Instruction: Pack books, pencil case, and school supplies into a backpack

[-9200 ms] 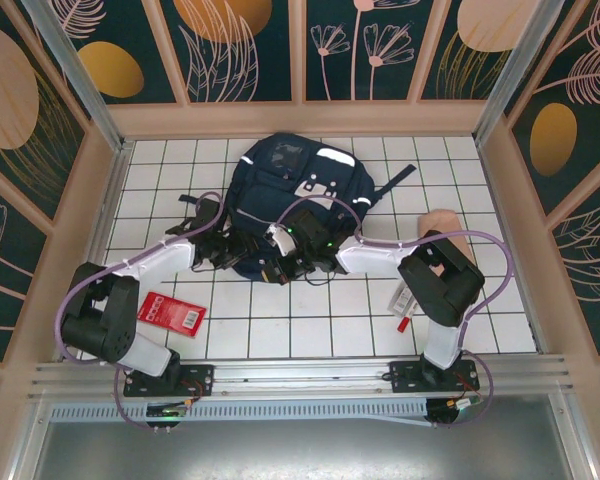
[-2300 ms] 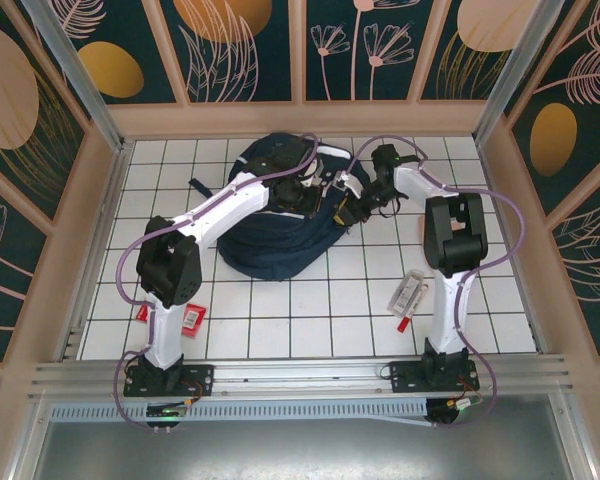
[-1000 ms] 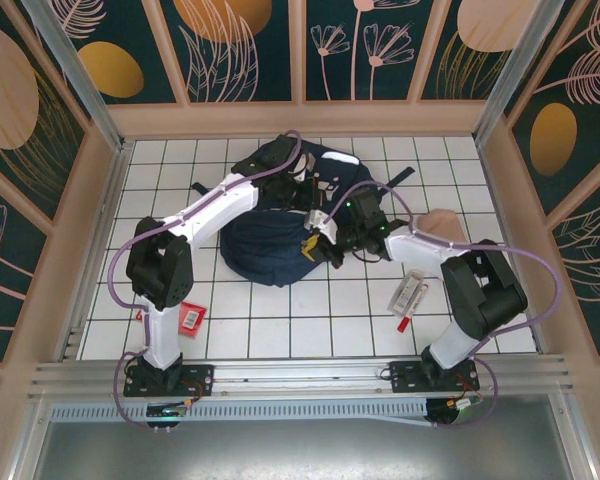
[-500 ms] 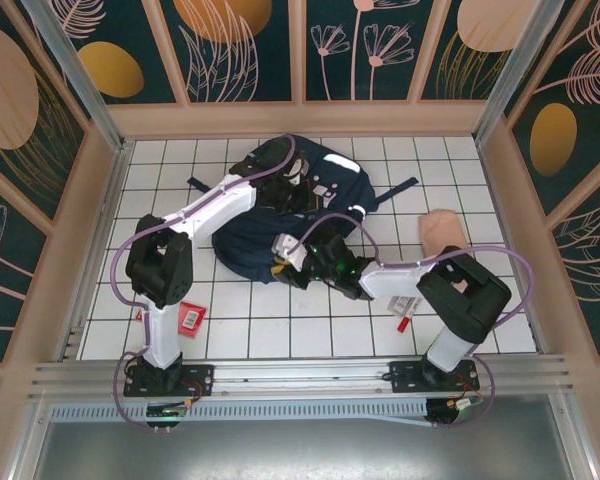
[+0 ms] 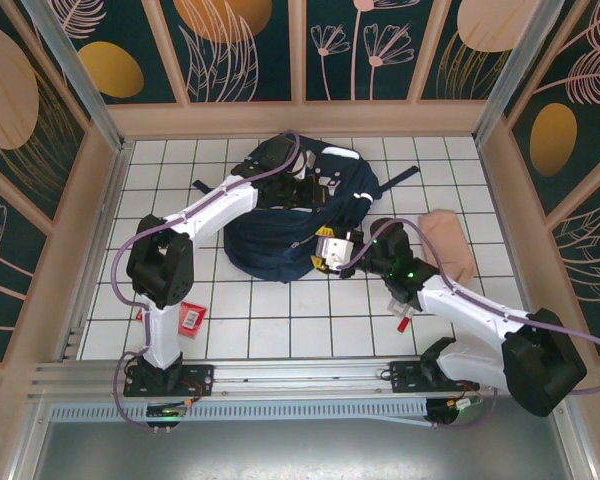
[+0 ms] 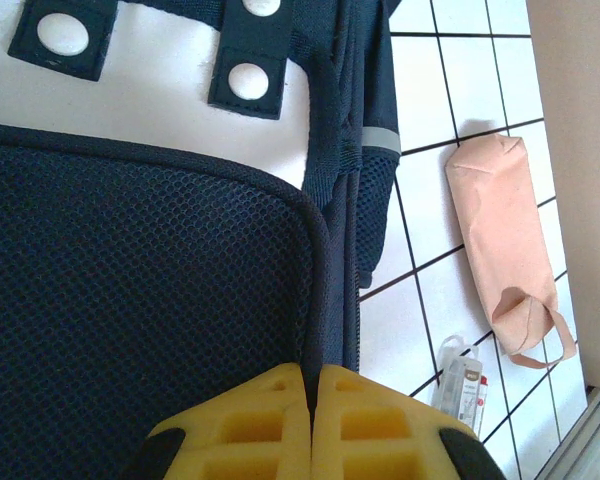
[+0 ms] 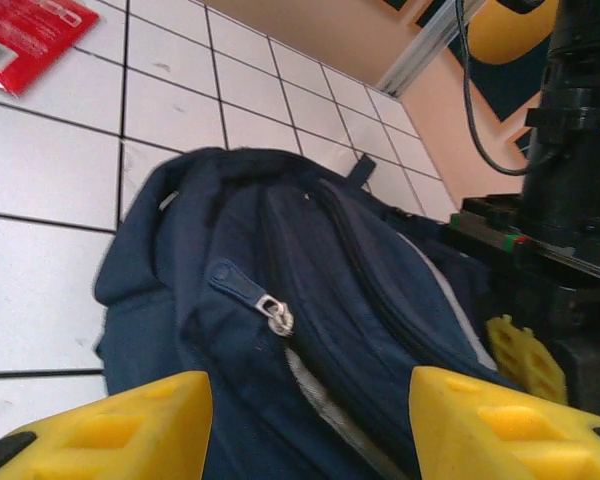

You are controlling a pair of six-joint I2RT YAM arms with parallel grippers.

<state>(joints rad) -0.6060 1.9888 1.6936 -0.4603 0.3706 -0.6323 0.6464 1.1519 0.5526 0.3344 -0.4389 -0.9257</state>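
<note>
With the left gripper point(image 6: 310, 376) pinched shut on the backpack point(image 6: 130, 300) seam, the open-jawed right gripper point(image 7: 310, 395) should centre on the zipper pull point(image 7: 277, 317) before closing.

White arm links point(image 5: 205, 212), black joints point(image 5: 160, 272), purple cables point(image 5: 296, 140), yellow end effector pads point(image 7: 110, 420)

Robot lab enclosure: gridded white tabletop point(image 5: 260, 325), leaf-printed wall panels point(image 5: 245, 50), aluminium rail point(image 5: 300, 375).

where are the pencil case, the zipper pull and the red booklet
pencil case point(image 6: 502, 230): left wrist view, middle of the pouch body
zipper pull point(image 7: 277, 316): right wrist view, its metal tab
red booklet point(image 7: 40, 25): right wrist view, its red cover
</note>
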